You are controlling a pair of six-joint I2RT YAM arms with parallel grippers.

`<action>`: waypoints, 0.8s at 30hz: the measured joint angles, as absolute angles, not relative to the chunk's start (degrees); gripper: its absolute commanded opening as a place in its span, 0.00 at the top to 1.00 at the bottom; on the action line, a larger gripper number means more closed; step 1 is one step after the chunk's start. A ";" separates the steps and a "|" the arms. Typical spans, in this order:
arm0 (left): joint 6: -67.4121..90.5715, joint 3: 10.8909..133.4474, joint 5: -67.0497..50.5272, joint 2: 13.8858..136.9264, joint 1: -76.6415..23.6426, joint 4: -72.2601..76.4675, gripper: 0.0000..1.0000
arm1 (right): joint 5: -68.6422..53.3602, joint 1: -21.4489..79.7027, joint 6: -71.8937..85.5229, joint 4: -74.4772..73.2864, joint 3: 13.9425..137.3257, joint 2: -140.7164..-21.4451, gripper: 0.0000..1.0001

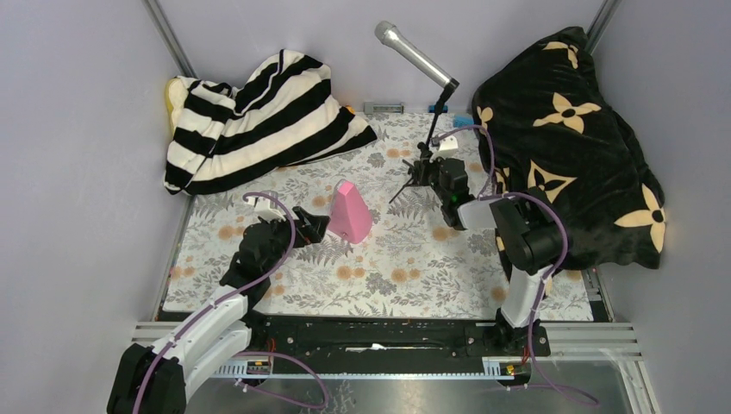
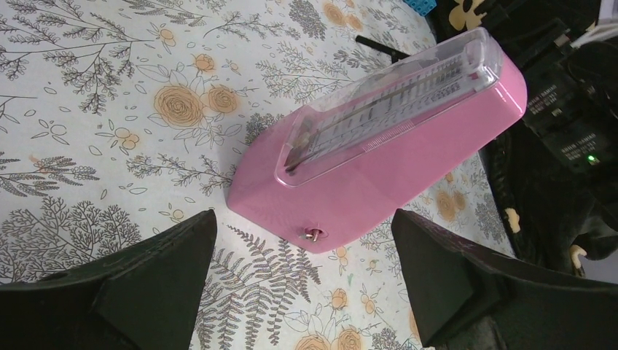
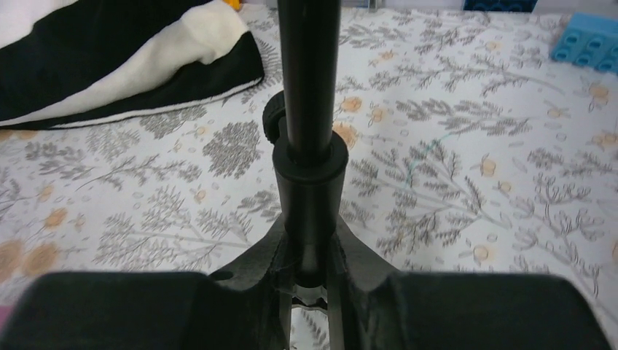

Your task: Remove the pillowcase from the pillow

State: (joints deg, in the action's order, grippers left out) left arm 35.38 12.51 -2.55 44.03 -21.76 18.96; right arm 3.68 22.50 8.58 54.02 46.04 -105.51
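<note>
The black and cream striped pillowcase (image 1: 259, 116) lies bunched at the table's back left corner, and its near edge shows in the right wrist view (image 3: 109, 65). A yellow edge of the pillow (image 1: 173, 93) peeks out at its left end; the rest is covered. My left gripper (image 1: 315, 226) is open, low over the table, its fingers (image 2: 167, 270) apart just short of a pink metronome (image 2: 379, 146). My right gripper (image 1: 431, 172) is shut on the black post of a microphone stand (image 3: 307, 73), far from the pillowcase.
The pink metronome (image 1: 349, 211) stands mid-table. The stand carries a silver microphone (image 1: 414, 53) tilted to the back left. A black plush blanket with tan flowers (image 1: 569, 147) fills the right side. Blue bricks (image 3: 587, 49) lie near the back edge. Grey walls enclose the table.
</note>
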 measured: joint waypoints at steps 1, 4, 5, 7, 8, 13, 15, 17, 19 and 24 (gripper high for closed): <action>35.38 12.51 -2.57 44.03 -21.80 18.96 0.01 | 3.97 22.50 7.90 54.46 46.96 -106.56 0.88; 35.38 12.51 -2.52 44.05 -21.91 18.96 0.01 | 5.13 22.44 5.48 55.37 51.05 -110.48 0.88; 35.38 12.51 -2.52 44.05 -21.93 18.96 0.01 | 5.48 22.28 4.27 55.57 53.17 -112.31 0.88; 35.38 12.51 -2.44 44.05 -22.02 18.96 0.01 | 6.02 22.04 2.28 55.59 57.25 -115.66 0.87; 35.38 12.51 -2.39 44.05 -22.06 18.96 0.01 | 6.17 21.85 1.37 55.72 59.16 -117.21 0.86; 35.38 12.49 -2.31 44.12 -22.13 18.96 0.01 | 6.55 19.77 -2.33 55.90 69.19 -125.19 0.83; 35.38 12.49 -2.31 44.12 -22.17 18.96 0.01 | 6.46 18.44 -3.18 55.07 74.02 -128.46 0.83; 35.40 12.49 -2.31 44.12 -22.22 18.96 0.01 | 6.37 17.23 -3.49 53.84 78.46 -131.09 0.81; 35.42 12.49 -2.31 44.12 -22.31 18.96 0.01 | 6.20 15.99 -3.68 52.16 83.15 -133.73 0.72; 35.83 12.49 -2.33 44.10 -22.41 18.94 0.01 | 4.97 13.98 -4.16 47.97 92.25 -138.56 0.09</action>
